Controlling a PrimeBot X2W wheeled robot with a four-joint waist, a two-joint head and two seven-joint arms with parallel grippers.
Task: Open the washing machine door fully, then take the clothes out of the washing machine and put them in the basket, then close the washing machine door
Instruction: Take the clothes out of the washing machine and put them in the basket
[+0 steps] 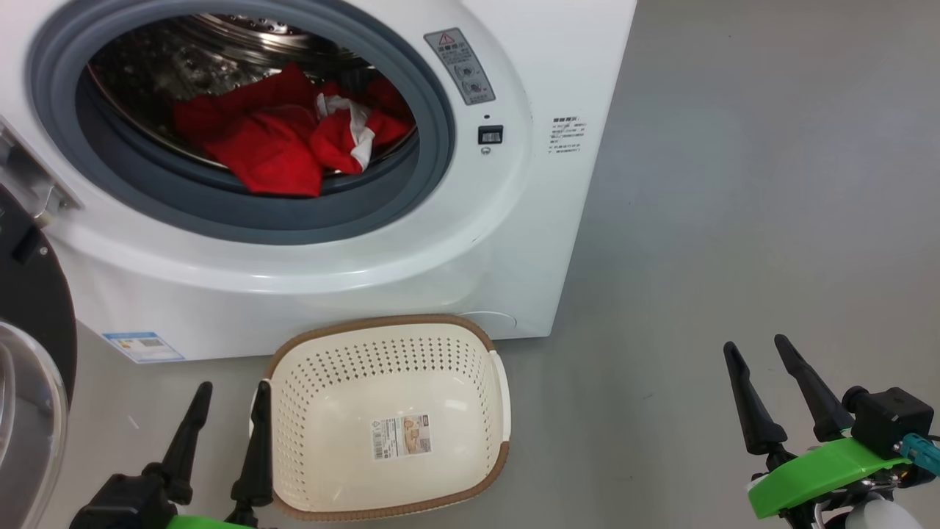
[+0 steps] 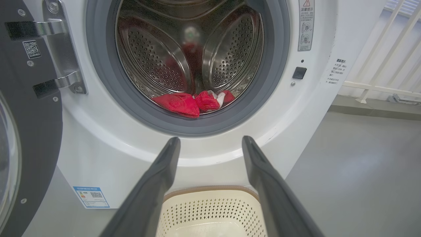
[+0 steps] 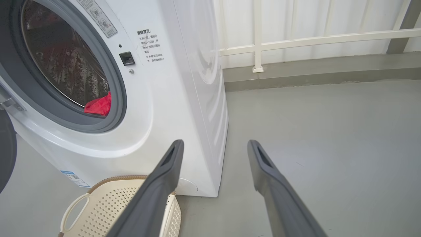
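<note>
The white washing machine (image 1: pixel 507 242) stands with its drum mouth uncovered. Its black-rimmed door (image 1: pixel 29 353) hangs swung out at the far left. Red clothes (image 1: pixel 283 139) with a white patch lie in the steel drum, low at the front lip. The cream basket (image 1: pixel 389 419) sits on the floor in front of the machine with nothing in it but its paper label. My left gripper (image 1: pixel 231 393) is open beside the basket's left rim; its wrist view looks into the drum at the clothes (image 2: pixel 192 102). My right gripper (image 1: pixel 756 349) is open over bare floor at the right.
Grey floor (image 1: pixel 771 184) spreads to the right of the machine. A white railing and wall (image 3: pixel 312 36) run behind it. The door's hinge brackets (image 2: pixel 62 52) stick out at the left of the drum opening.
</note>
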